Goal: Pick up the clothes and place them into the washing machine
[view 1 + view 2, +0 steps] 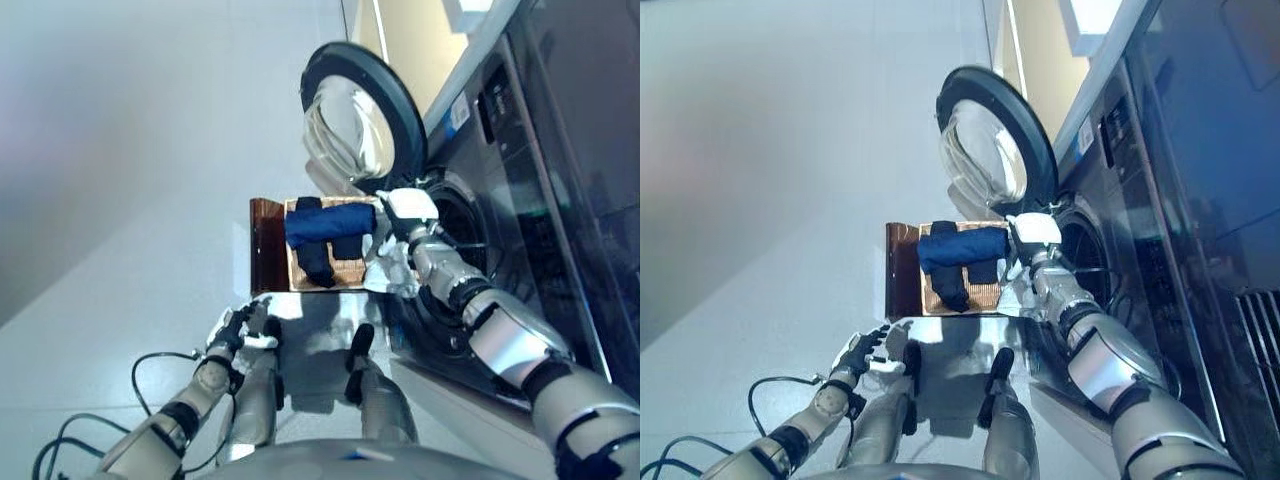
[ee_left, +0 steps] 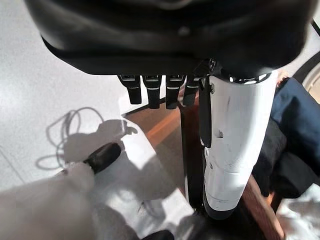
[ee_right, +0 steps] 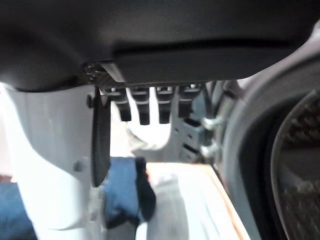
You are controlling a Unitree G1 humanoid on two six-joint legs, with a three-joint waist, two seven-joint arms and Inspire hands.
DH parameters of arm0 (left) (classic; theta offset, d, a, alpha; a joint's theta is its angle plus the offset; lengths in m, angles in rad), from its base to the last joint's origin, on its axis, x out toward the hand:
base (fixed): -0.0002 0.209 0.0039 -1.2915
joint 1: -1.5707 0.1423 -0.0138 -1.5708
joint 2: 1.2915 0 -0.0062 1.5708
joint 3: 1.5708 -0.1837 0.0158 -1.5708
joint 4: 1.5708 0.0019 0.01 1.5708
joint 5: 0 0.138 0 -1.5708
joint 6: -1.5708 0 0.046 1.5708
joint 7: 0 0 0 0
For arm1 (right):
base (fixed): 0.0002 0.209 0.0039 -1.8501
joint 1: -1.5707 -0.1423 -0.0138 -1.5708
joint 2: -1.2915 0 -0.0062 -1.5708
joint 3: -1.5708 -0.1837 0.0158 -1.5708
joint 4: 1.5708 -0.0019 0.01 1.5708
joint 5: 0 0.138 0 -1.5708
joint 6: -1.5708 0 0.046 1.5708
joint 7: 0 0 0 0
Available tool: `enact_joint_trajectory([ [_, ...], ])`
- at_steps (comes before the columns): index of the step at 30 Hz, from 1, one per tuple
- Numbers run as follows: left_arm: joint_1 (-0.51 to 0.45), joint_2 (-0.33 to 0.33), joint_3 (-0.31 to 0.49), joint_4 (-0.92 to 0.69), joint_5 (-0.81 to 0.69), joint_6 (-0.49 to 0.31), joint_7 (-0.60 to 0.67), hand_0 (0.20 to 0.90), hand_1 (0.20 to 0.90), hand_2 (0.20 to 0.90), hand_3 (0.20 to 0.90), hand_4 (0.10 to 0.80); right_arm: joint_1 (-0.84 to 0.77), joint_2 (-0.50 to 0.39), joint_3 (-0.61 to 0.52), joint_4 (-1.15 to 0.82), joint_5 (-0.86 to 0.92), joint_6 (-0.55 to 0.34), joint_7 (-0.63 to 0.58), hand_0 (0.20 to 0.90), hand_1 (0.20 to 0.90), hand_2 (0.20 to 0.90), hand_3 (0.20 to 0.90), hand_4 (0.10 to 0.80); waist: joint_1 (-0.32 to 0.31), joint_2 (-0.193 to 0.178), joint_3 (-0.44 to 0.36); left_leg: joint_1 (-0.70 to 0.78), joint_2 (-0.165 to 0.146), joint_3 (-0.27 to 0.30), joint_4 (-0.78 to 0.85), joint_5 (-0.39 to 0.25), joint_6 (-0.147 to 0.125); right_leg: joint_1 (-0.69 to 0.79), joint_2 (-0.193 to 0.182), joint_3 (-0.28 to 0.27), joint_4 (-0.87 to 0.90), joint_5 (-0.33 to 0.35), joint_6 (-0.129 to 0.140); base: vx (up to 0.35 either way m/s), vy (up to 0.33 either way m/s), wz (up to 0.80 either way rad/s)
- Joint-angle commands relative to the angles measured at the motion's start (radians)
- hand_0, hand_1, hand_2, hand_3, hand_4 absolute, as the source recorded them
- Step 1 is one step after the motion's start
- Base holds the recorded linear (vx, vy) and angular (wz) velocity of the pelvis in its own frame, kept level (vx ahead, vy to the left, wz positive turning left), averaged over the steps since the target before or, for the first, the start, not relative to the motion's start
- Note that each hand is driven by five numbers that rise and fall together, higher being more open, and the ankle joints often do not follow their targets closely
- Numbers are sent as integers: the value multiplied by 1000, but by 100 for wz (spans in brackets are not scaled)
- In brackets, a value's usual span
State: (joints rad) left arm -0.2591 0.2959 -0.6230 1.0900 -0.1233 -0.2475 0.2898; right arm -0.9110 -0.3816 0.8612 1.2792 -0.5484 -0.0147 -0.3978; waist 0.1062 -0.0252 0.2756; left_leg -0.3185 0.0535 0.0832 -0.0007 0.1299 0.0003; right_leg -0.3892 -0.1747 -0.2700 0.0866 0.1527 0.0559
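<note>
A navy garment (image 1: pixel 325 222) lies across a basket (image 1: pixel 268 245) on a wooden stand in front of the washing machine (image 1: pixel 520 150), with a black piece (image 1: pixel 318 262) under it and a white cloth (image 1: pixel 392 272) at the basket's machine side. My right hand (image 1: pixel 408 208) hovers at the navy garment's end, beside the drum opening (image 1: pixel 455 225). Its fingers are straight and hold nothing, and the right wrist view shows blue cloth (image 3: pixel 120 192) past the thumb. My left hand (image 1: pixel 240 325) hangs open, low on the near side of the basket.
The round glass door (image 1: pixel 360 115) stands swung open just beyond the basket. The machine's dark front panel (image 1: pixel 560 200) fills the right side. Pale floor (image 1: pixel 130 180) spreads to the left.
</note>
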Motion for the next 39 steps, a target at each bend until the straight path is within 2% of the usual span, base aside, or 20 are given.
enact_joint_trajectory([
  [1,-61,6,-39,-46,-5,-52,52,900,900,900,900,800,-200,-63,51,34,-48,33,-85,900,900,900,900,800,37,-11,32,-94,-24,-26,127,-102,-35,0,-43,27,88,-100,47,-9,3,9],
  [15,-89,21,-26,-91,-25,-54,92,900,900,900,900,800,-280,-78,52,77,-39,57,-111,900,900,900,900,800,72,9,83,-183,-36,-45,171,-103,-38,-76,-60,12,142,-112,42,1,6,7],
  [16,-90,23,-25,-100,-27,-53,95,900,900,900,900,800,-283,-81,52,79,-38,58,-112,900,900,900,900,800,75,12,86,-181,-35,-53,179,-131,-45,-77,-57,21,161,-140,50,80,-7,3],
  [31,-120,35,3,-168,-47,-57,125,900,900,900,900,800,-303,-122,33,128,14,52,-136,900,900,900,900,800,91,38,114,-351,-51,-79,328,-181,-40,-230,-74,21,329,-208,32,5,2,7],
  [32,-122,38,6,-170,-46,-57,130,900,900,900,900,800,-304,-123,36,139,10,54,-138,356,356,356,356,412,95,45,115,-364,-54,-82,330,-179,-40,-242,-74,20,338,-212,30,-10,-8,7],
  [33,-121,38,9,-169,-47,-57,132,900,900,900,900,800,-302,-128,34,141,8,54,-142,200,200,200,200,300,96,50,116,-370,-55,-84,332,-177,-41,-248,-77,19,341,-213,30,-3,-8,7],
  [39,-110,37,9,-178,-40,-61,137,900,900,900,900,800,-293,-141,24,146,-2,60,-152,200,200,200,200,300,103,71,118,-372,-62,-89,318,-165,-40,-262,-80,20,351,-220,28,6,3,4],
])
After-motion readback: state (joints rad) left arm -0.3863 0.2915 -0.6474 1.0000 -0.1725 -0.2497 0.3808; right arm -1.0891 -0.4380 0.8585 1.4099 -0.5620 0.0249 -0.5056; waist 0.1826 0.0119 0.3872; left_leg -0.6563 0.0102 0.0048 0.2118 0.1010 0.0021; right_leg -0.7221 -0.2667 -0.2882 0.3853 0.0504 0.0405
